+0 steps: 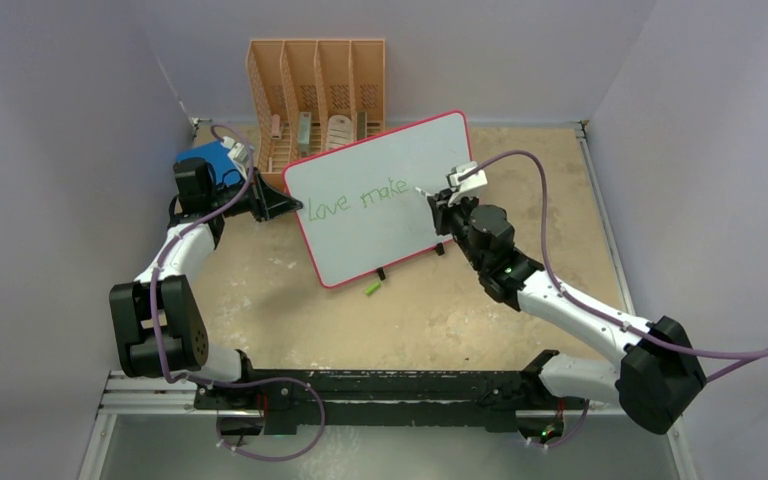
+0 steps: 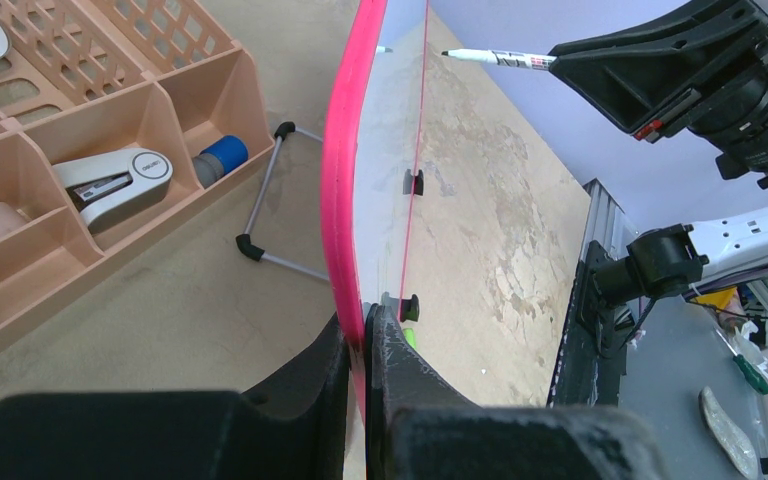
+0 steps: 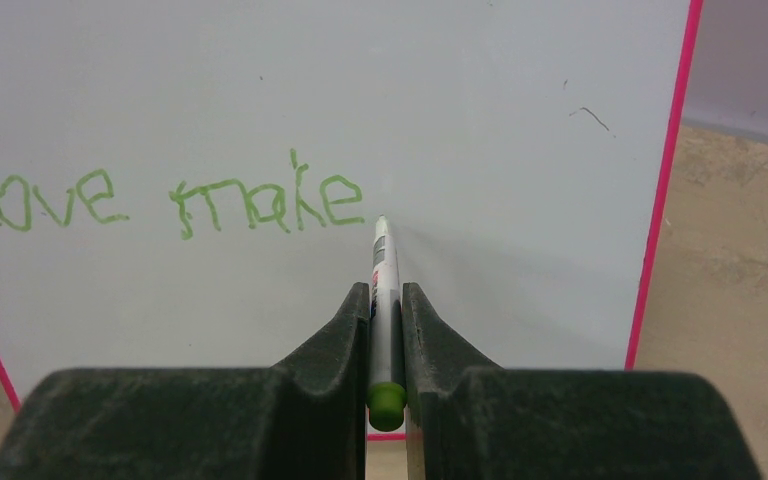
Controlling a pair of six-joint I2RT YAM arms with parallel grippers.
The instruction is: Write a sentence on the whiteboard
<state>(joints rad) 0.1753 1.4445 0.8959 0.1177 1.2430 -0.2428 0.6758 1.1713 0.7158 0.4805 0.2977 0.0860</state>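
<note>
Tan table [image 1: 460, 310]: left end effector [image 2: 365, 335] pinches whiteboard [image 1: 380, 235] rim, right end effector [image 3: 385, 300] pinches marker [image 3: 385, 265] beside sentence [image 3: 160, 200].

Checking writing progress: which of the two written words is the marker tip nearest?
The word "make", right of "love"; the marker tip sits just past its final e.

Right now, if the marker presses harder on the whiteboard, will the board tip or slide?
Probably not tip: the left claw clamps the whiteboard by its edge, and a wire stand seems to prop it behind. It looks thin and stiff, so little flex. Its glossy face may let the marker tip skid.
</note>
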